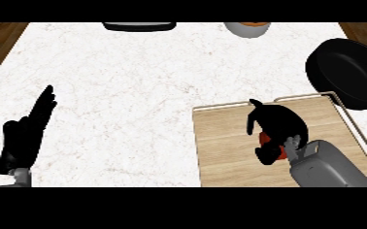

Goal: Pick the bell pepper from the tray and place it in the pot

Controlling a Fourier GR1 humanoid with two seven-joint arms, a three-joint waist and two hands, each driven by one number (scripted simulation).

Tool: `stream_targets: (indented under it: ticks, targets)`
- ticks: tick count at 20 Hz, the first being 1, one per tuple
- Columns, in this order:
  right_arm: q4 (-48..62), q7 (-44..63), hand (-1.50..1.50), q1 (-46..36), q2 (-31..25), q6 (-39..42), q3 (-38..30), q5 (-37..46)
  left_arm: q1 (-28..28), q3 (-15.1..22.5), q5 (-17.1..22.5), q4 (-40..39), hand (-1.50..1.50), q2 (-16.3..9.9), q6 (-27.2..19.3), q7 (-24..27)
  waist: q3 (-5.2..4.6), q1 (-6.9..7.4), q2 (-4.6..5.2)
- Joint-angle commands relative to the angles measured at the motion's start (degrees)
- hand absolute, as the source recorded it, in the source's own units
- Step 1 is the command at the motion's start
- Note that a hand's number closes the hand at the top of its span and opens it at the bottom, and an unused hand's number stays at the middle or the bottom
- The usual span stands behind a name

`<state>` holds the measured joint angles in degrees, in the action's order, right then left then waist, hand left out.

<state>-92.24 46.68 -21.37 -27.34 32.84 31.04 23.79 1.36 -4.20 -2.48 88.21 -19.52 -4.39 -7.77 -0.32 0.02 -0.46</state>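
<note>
**Right hand curled over the red bell pepper on the wooden tray**

No brand, label or writing can be read anywhere on the counter.

Nearest, the grey right forearm (pixel 326 167) comes in from the lower right edge and is cut off there. Its black right hand (pixel 278 126) bends down over the wooden tray (pixel 225 150), fingers and thumb curled around the bell pepper (pixel 267 138), of which only a small red patch shows between them; its shape and stem are hidden. The pepper sits near the middle of the tray's visible part, under the palm. The tray is cut by the lower edge, and its pale rim shows along the top and right sides.

At the lower left, the left hand (pixel 25 133) rests open, fingers straight and together, pointing up and away over the white marble counter (pixel 122 92).

Farther off at the right, the black pot (pixel 341 70) lies just beyond the tray's far right corner, partly cut by the edge. At the far rim, a dark object (pixel 140 26) and a grey bowl with something orange inside (pixel 247 28) are mostly cut off.
</note>
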Motion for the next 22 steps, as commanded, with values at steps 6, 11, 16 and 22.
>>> stream_targets:
  ticks: [6, 11, 16, 22]
  targets:
    - [-3.5, -1.8, 1.50, 4.9, 2.3, 5.3, -3.3, 4.4, 1.6, -0.9, -3.0, 1.0, 0.00, 1.8, 0.5, 0.5, 0.32, 0.03, 0.40]
    - [0.7, -3.0, 1.50, 0.7, 4.9, 0.5, -9.8, 6.4, -0.3, -1.5, -2.6, 2.2, 0.00, 1.8, 1.4, -2.0, 0.34, 0.12, 0.46]
    - [9.6, -4.0, 1.50, -9.5, 7.3, -6.3, -14.3, 11.5, -0.1, -1.8, -2.7, 1.7, 0.00, 2.0, 1.7, -1.7, 0.34, 0.67, 0.56]
    - [-2.6, 2.4, 1.50, -12.9, 3.0, -9.2, -14.0, 19.9, 0.4, -1.3, -3.3, 1.4, 0.00, 2.8, 1.3, -1.6, 0.28, -0.38, 0.10]
